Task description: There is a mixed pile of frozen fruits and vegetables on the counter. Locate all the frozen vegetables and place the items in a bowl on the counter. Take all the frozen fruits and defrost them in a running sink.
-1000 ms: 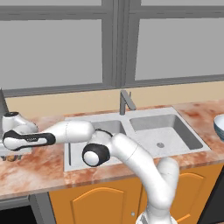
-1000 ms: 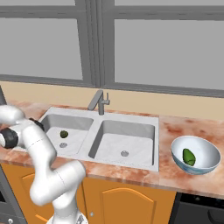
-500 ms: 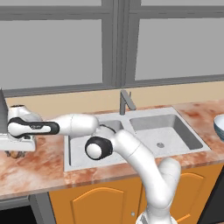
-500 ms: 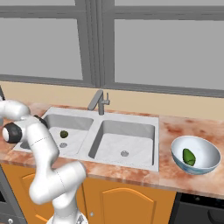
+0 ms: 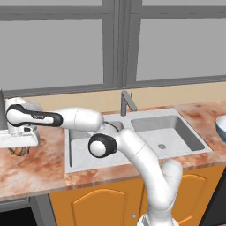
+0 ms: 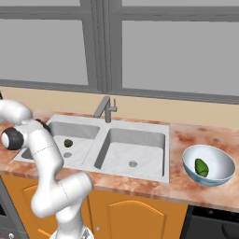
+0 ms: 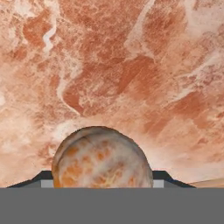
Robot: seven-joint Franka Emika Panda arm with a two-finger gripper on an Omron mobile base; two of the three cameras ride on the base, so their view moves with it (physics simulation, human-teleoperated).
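The arm is reaching far out over the counter (image 5: 48, 163) to the side of the sink (image 5: 132, 137), and its gripper (image 5: 18, 148) is hanging just above the stone with an orange-tan ball (image 7: 102, 158) between its jaws. In the hand view that ball is sitting right at the fingertips, mottled orange and cream, with the dark finger tips showing at either side of it and the marbled pink stone spreading out beyond. The jaws are clamped on the ball as far as I can judge, partly closed around its width. So the step in hand looks to be the second fruit: a dark olive ball (image 6: 68, 143) is already lying in the basin nearer the gripper, close to the drain, and a bright green oblong piece (image 6: 201, 166) is lying in the bowl (image 6: 219, 161) on the far side of the sink, well away from the hand. The next move, I'd say, calls for carrying the orange-tan ball across to the sink, lowering it into a basin and letting go, with the grip kept firm since a round thing could slip. The faucet (image 6: 106, 108) is standing behind the basins, and I cannot tell whether any water is running from it.
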